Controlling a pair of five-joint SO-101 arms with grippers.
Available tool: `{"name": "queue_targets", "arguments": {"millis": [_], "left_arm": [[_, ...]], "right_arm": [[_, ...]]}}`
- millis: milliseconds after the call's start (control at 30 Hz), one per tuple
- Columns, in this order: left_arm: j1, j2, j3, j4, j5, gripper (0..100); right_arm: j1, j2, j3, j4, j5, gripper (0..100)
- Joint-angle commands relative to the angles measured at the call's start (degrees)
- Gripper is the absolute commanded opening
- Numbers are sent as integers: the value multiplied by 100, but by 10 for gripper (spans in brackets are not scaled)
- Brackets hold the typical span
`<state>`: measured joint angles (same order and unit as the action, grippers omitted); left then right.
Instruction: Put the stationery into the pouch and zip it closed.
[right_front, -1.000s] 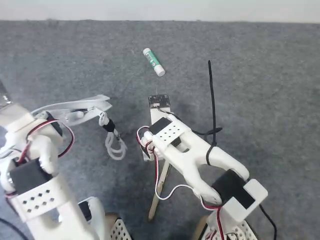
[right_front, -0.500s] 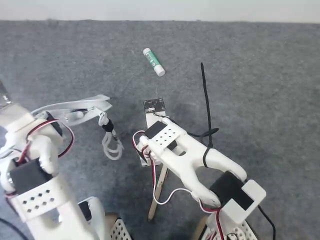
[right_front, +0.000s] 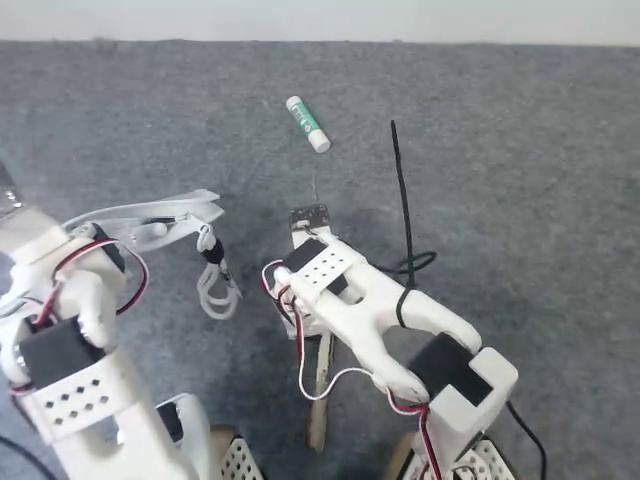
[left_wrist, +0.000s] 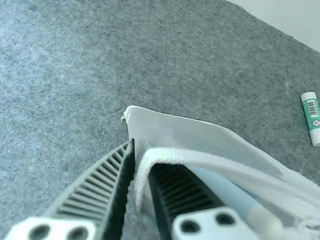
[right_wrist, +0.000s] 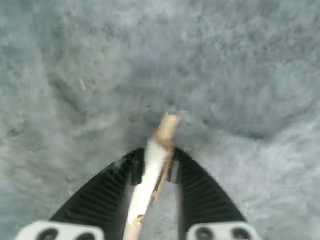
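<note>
Right gripper (right_wrist: 154, 156): jaws are seen clamped on a wooden stick (right_front: 319, 400), gripped close to its far tip. Most of its length trails back under the arm towards the base. The tip is seen very near the grey felt tabletop (right_front: 520, 150); whether it touches cannot be told.

Left gripper (left_wrist: 139, 160): shut on one edge of the translucent white pouch (right_front: 150, 213), which is held above the felt. A white cord loop (right_front: 212, 295) hangs from the pouch end nearer the right arm.

Relation noted: the pouch lies off to the left of the stick, near but apart, and its long axis runs across the table. The stick's axis runs from the near edge to the far edge, roughly square to the pouch. It is judged that the stick must be swung left and turned to line up with the pouch end before it can be slid in. The mouth cannot be made out.

A green-and-white glue stick (right_front: 307, 124) lies loose on the felt beyond the right wrist, set diagonally, nearer the right arm than the left. It is not yet pouched.
</note>
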<state>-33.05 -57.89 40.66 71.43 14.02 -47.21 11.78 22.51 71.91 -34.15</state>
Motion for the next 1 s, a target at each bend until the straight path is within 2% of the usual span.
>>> {"name": "queue_targets", "arguments": {"millis": [0, 333, 967], "left_arm": [[-26, -176, -101, -237, 70, 9], [-26, -176, -101, -237, 79, 9], [-18, -176, -101, -237, 70, 9]], "right_arm": [[-22, -66, -378, 286, 132, 9], [-22, -75, -897, 901, 141, 7], [-22, -75, -2673, 2976, 149, 7]]}}
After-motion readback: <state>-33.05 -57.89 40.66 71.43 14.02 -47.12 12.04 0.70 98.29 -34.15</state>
